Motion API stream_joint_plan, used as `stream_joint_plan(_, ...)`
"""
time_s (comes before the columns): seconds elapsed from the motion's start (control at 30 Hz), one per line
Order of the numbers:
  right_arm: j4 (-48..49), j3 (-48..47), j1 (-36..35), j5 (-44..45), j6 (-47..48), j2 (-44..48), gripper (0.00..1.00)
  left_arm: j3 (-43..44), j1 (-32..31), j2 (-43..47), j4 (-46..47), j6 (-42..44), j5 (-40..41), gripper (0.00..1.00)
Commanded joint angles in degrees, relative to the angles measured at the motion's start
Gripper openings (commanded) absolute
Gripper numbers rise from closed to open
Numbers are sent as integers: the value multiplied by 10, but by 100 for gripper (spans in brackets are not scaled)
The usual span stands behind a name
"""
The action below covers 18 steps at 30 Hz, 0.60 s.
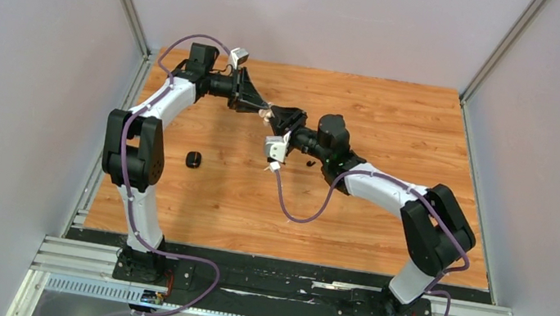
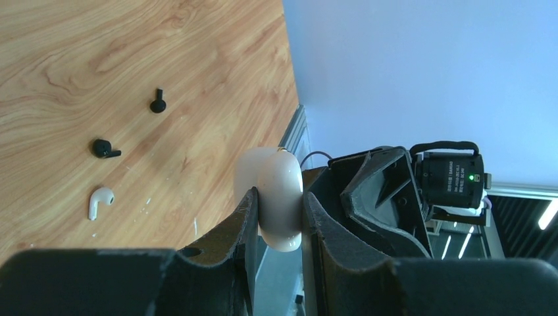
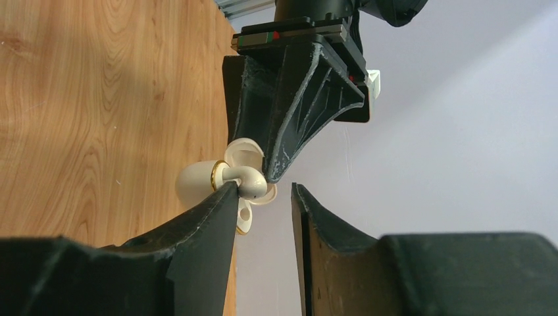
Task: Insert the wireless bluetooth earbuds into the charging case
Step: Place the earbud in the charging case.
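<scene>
Left gripper clamps cream pebble-shaped charging case aloft as steady target — right gripper parted, small white earbud apparently seated.

Left tool and right tool meet tip to tip, left clamped narrow, right's jaws parted.

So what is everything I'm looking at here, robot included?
white charging case: one, cream-white, lid open, held above the table in the left claw
seated earbud: one, white, in the open case's mouth
loose white earbud: one, white, lying on the table
black earbuds: two, black, on the table near the white one
black case: one, black, on the table by the left arm
table: one, brown wood grain
left claw: one, black, clamped on the white case
right claw: one, black, open, at the case's mouth
</scene>
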State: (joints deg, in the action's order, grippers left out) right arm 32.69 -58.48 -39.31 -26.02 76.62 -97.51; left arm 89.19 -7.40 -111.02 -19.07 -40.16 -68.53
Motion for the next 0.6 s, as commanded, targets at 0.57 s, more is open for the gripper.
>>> stream_joint_plan(0.57, -201, -70, -3, -10, -92, 72, 46, 0, -2, 15, 35, -1, -30, 0)
